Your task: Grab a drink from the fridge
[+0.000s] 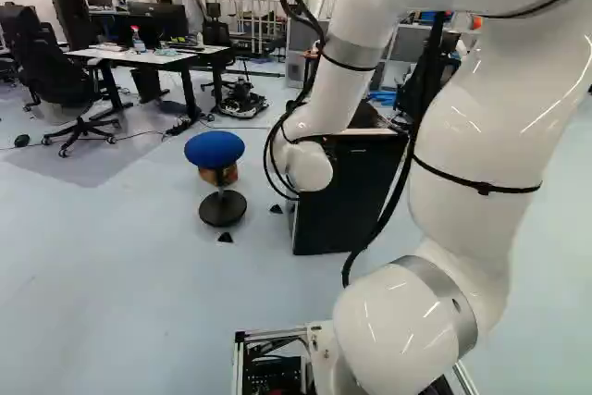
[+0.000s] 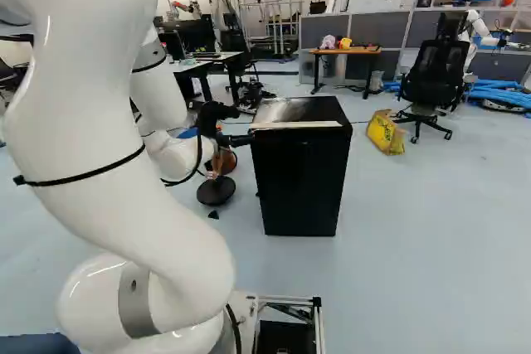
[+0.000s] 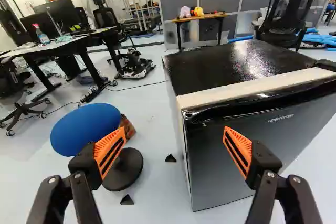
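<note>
Plainly, the end effector [image 2: 244,125] hung released near the black mini fridge [image 2: 300,172].
Its orange pads [image 3: 109,151] stood wide apart; the door [image 3: 218,177] was shut.

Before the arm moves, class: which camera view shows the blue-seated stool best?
The left base view: nothing covers the stool there. In the wrist view, the jaws partly cover it; in the right base view, the arm hides most of its seat.
</note>
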